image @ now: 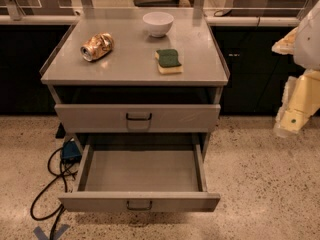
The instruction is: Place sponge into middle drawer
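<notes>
Sponge (168, 61) on cabinet top (127, 66); end effector (291, 120) far right, above floor (265, 189).

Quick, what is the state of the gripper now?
Gripper: at the right edge, away from the sponge; open.

The middle drawer (140, 202) stands pulled out over the speckled floor, its grey bed open from above between low side walls and the front panel. The shut upper drawer (137, 118) sits over its rear end. On the cabinet top (125, 71), the sponge (169, 61) lies with open surface all around it, well apart from the crushed gold can (97, 46) at left and the white bowl (158, 23) behind. Raised lips edge the top's left and right sides. The gripper (294, 114) hangs beyond the cabinet's right side, over the floor. Dark cables (47, 184) trail left of the drawer.
</notes>
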Controlling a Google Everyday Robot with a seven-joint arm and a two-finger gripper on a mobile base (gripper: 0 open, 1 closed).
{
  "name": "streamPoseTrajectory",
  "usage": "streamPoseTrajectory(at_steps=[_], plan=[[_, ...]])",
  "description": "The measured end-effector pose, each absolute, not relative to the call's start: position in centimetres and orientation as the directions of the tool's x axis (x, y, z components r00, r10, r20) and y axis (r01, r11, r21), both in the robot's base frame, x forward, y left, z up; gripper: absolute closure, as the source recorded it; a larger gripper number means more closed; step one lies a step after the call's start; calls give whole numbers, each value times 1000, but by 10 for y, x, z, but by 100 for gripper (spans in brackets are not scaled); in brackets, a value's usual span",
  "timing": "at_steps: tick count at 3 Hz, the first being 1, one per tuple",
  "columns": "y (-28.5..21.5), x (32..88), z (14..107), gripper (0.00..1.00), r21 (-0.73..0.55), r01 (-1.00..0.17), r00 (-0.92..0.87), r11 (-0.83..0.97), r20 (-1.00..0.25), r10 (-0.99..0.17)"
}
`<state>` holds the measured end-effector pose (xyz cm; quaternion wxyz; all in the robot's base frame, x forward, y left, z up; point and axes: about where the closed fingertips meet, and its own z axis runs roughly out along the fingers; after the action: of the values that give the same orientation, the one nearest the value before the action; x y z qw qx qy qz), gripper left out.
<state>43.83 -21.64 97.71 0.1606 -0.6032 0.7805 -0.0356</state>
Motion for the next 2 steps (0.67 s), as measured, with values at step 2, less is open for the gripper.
streamPoseTrajectory(at_steps=[2], plan=[[-213,449,976,0,-257,-933,-203,253,-207,-957]])
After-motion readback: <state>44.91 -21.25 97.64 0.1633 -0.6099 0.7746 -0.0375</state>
